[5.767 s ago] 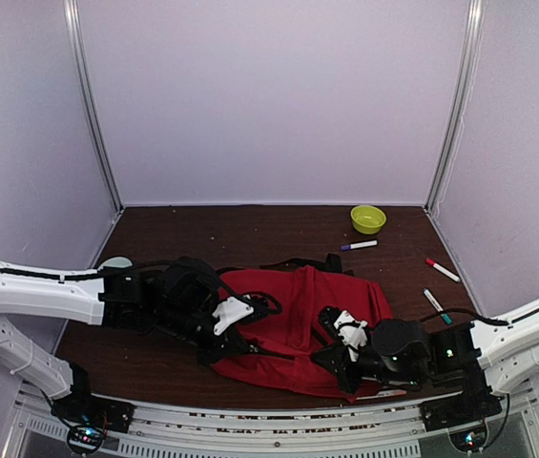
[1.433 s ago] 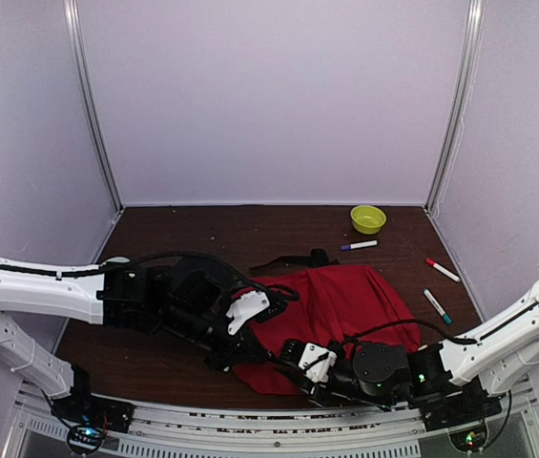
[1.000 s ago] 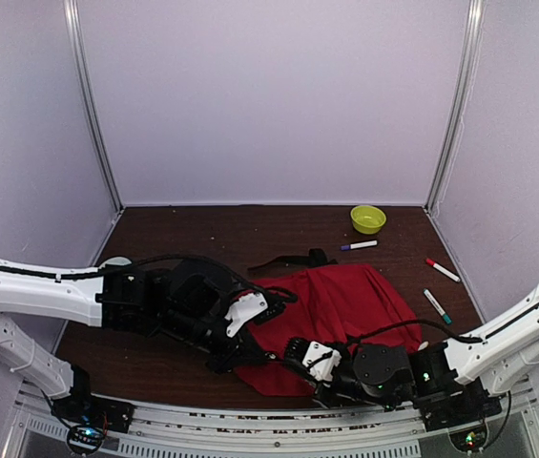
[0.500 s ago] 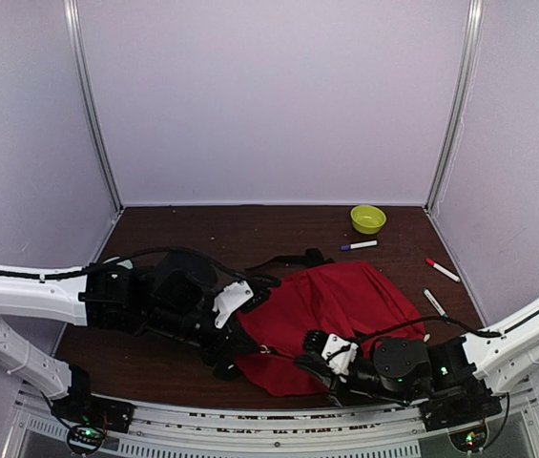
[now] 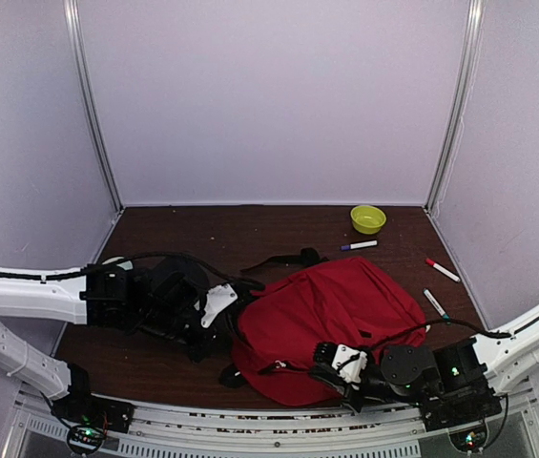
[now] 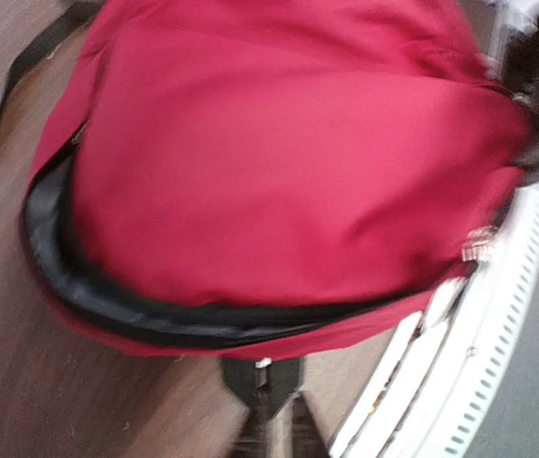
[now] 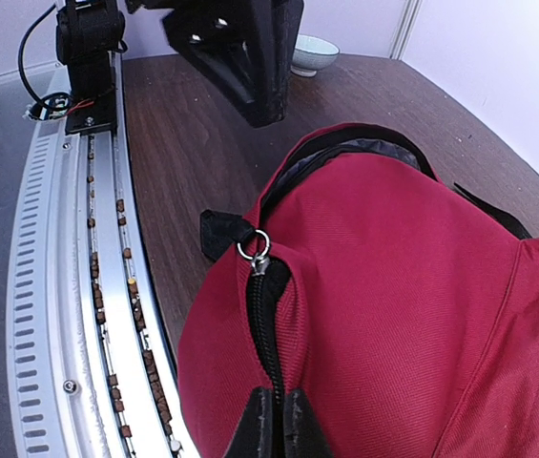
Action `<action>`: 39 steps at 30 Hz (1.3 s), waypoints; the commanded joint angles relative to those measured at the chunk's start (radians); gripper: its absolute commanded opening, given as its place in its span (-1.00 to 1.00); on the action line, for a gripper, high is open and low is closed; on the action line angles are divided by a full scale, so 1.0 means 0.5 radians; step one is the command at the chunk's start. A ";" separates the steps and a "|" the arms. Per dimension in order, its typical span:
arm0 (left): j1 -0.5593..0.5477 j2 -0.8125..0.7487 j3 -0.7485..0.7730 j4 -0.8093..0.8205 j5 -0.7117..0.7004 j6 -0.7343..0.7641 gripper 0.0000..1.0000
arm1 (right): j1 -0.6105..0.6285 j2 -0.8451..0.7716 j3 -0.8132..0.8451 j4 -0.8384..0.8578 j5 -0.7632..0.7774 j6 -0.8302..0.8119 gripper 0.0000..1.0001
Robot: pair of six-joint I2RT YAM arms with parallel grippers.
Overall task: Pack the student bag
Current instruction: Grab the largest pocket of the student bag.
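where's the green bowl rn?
Top view: the green bowl sits at the far right corner of the table, near the back wall, with the purple-capped marker just in front of it.

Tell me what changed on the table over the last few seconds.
The backpack changed its folds and slid right. The left gripper drew back leftward; the right gripper stayed pinched on its zipper seam. The bowl and markers did not move.
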 commanded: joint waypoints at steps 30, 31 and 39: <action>-0.206 0.262 -0.180 0.874 0.488 0.076 -0.47 | 0.015 0.190 0.142 0.121 0.146 -0.030 -1.00; -0.209 0.274 -0.164 0.860 0.487 0.079 -0.54 | 0.015 0.193 0.143 0.121 0.146 -0.030 -1.00; -0.216 0.300 -0.100 0.749 0.459 0.112 -1.00 | 0.015 0.192 0.137 0.109 0.146 -0.015 -1.00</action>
